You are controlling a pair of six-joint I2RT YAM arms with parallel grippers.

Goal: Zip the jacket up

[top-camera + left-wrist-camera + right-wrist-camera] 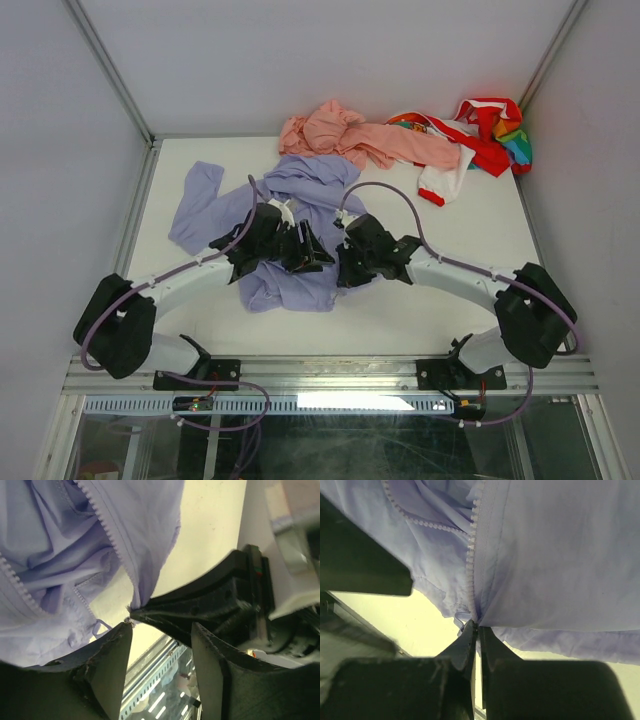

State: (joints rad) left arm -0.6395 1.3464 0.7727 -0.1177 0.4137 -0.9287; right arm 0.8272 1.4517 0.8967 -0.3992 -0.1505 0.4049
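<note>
From above, the jacket (290, 200) lies crumpled in the middle of the white desk (440, 320), one sleeve trailing off to the left and its lower part bunched towards the near edge. Both arms reach in over it: the left claw (318, 258) hovers above the lavender cloth, and the right claw (345, 272) meets the garment's right-hand edge just beside it. At the far side a salmon-pink garment (360, 138) touches the top of the jacket, and a red-white multicoloured garment (480, 135) lies next to that, in the far right corner. In the left wrist view, the left claw (162, 630) stands open, its two dark fingers (102, 672) well apart with only the desk edge showing between them. The tip of one finger lies right by the jacket's (140, 515) bottom corner. There the right claw (137, 612) comes in from the right and pinches the cloth, while the unjoined zipper (107, 530) teeth run up and away. In the right wrist view, the right claw (476, 627) is closed tight on the jacket's (560, 555) lower hem, at the bottom end of one row of zipper (472, 545) teeth. A second row curves off to the upper left, apart from the first.
</note>
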